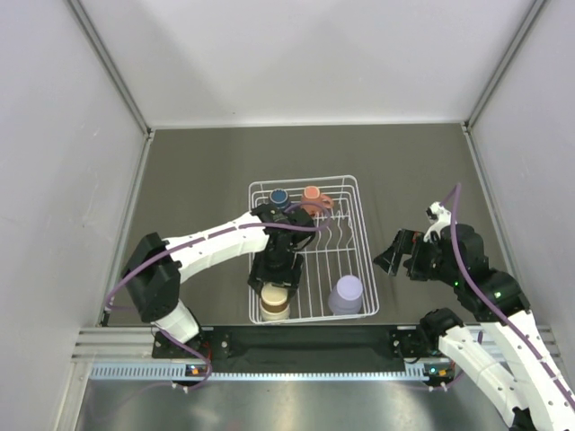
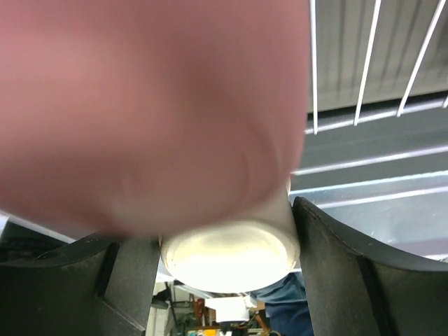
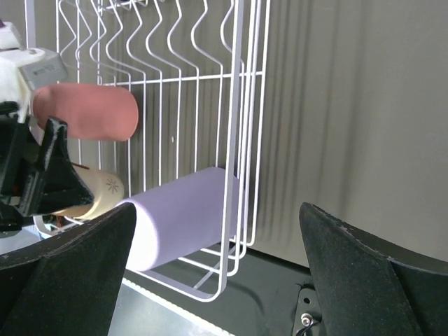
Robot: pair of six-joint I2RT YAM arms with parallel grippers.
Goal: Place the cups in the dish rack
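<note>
Holding four cups (image 1: pixel 346 294), one dish rack (image 1: pixel 301 180); left pincer (image 1: pixel 275 280) clamped on the cream-based cup (image 2: pixel 227 259), right pincer (image 3: pixel 217 210) spread wide.

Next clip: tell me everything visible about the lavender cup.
The lavender cup is a plain, matte tumbler with no handle, plastic by its look. It stands in the near right corner of the white wire rack, apparently upside down, since its upper end looks closed. It rests on the rack's wires, with nothing gripping it.
</note>
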